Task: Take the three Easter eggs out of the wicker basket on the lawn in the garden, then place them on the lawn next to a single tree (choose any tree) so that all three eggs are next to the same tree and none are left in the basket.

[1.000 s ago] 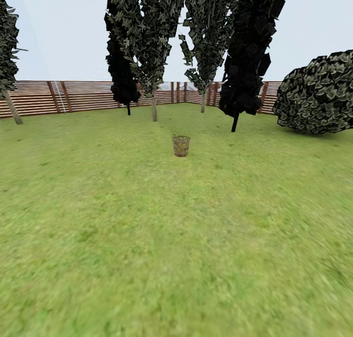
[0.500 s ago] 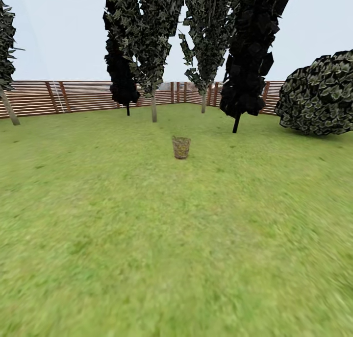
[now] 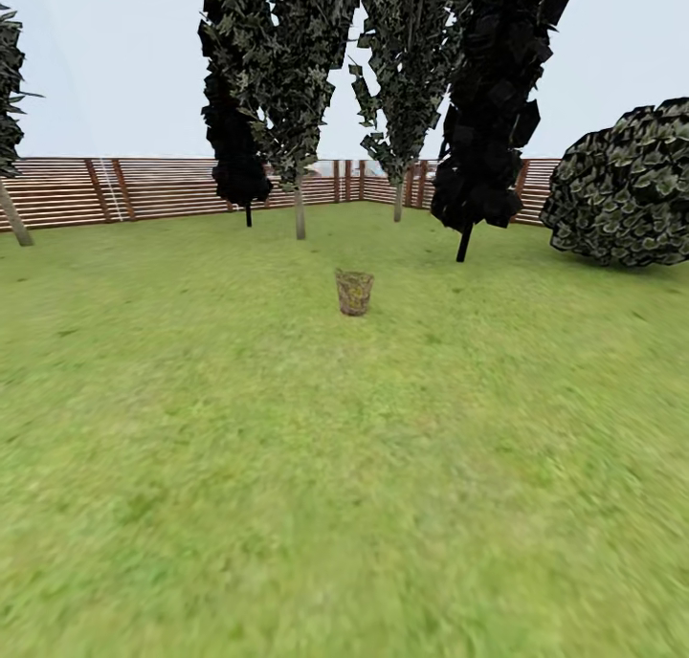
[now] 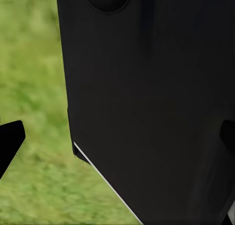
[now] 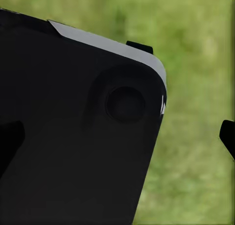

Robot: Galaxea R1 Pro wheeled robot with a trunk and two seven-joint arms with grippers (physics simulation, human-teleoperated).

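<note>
The wicker basket (image 3: pixel 354 293) stands upright on the lawn (image 3: pixel 287 467), some way ahead at the middle of the head view. A yellowish tint shows through its weave, but the Easter eggs cannot be made out. Behind it rise trees with pale trunks (image 3: pixel 300 213) (image 3: pixel 397 201), and another such tree (image 3: pixel 14 220) stands at the far left. In the left wrist view my left gripper (image 4: pixel 117 141) is open, its dark fingertips (image 4: pixel 10 145) far apart with nothing between them. My right gripper (image 5: pixel 117 139) is likewise open, fingertips (image 5: pixel 228 136) at the picture's edges.
Two black-foliage trees (image 3: pixel 465 242) (image 3: pixel 248 213) stand among the pale ones. A round bush (image 3: pixel 622 189) sits at the right. A brown slat fence (image 3: pixel 153 189) closes the back. Both wrist views look past a black part of my own body (image 4: pixel 156 97) (image 5: pixel 73 146) onto grass.
The whole head view has shifted slightly: the basket sits a little lower and larger, the trees spread outward. The camera has moved closer; the things themselves have not moved.
</note>
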